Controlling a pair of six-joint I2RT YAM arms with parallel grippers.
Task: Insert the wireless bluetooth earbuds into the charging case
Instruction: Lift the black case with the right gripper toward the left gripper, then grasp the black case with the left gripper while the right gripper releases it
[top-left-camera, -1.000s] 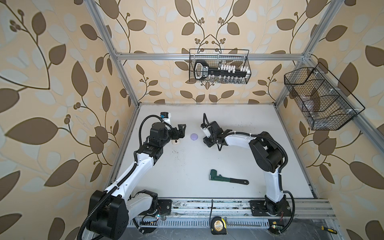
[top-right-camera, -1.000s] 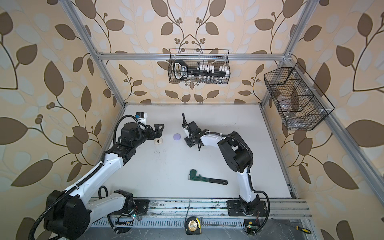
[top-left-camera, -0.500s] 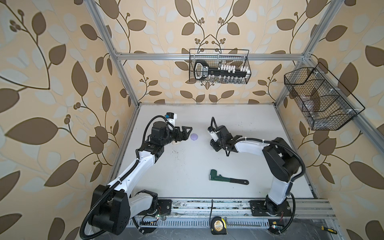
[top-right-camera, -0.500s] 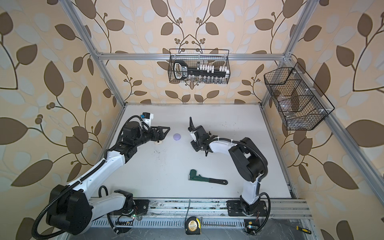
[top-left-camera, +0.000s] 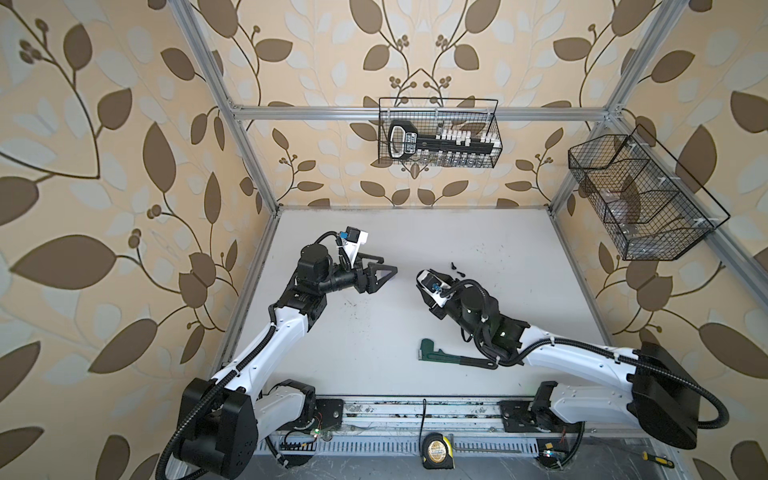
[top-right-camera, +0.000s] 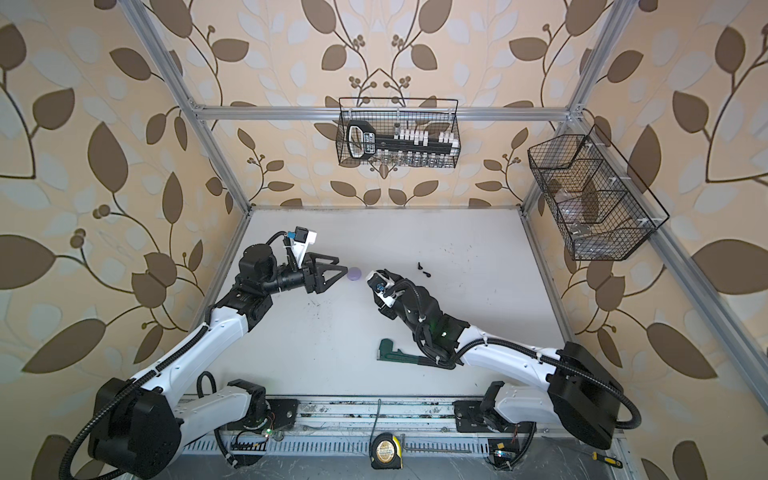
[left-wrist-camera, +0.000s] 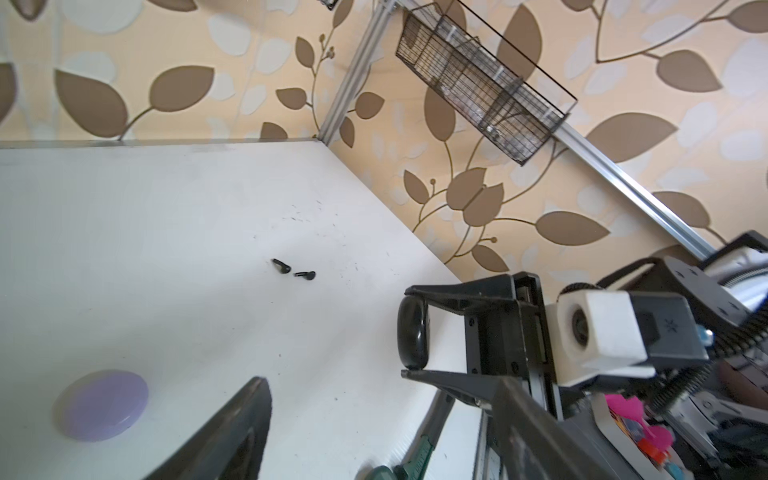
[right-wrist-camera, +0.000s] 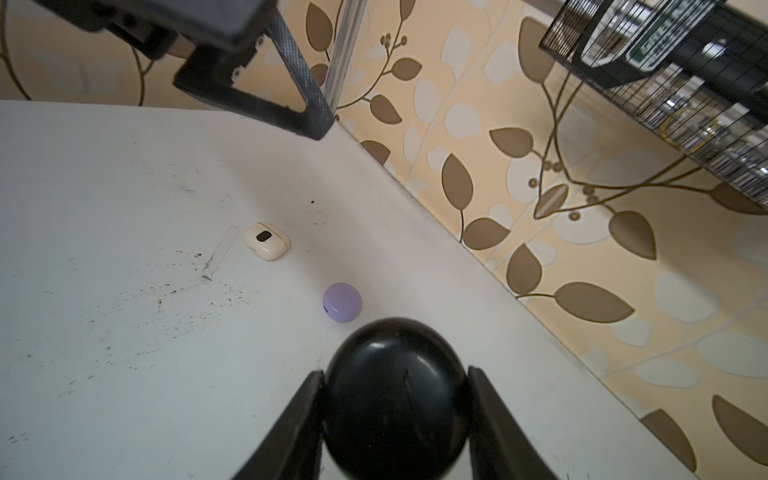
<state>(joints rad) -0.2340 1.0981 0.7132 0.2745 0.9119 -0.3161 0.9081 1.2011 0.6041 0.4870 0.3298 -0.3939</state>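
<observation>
My right gripper (right-wrist-camera: 395, 372) is shut on a round black charging case (right-wrist-camera: 395, 399), held well above the table near its middle. The left wrist view shows that case (left-wrist-camera: 412, 334) edge-on between the right gripper's fingers. Two black earbuds (left-wrist-camera: 281, 267) (left-wrist-camera: 306, 274) lie loose on the table behind the right gripper, and they show in both top views (top-left-camera: 457, 269) (top-right-camera: 423, 269). My left gripper (left-wrist-camera: 378, 386) is open and empty, hovering left of centre (top-left-camera: 388, 268). A lavender case (right-wrist-camera: 342, 302) (top-right-camera: 355, 273) sits shut just past its fingertips. A cream-white case (right-wrist-camera: 267, 241) lies under my left gripper.
A green pipe wrench (top-left-camera: 453, 357) lies near the table's front, beside the right arm. A tape measure (top-left-camera: 435, 450) sits on the front rail. Wire baskets hang on the back wall (top-left-camera: 438, 133) and on the right wall (top-left-camera: 640, 199).
My left gripper has moved right toward the lavender case, covering the cream-white case in the top views, and its jaws have narrowed a little. The right arm's elbow swung out right, still holding the black case.
</observation>
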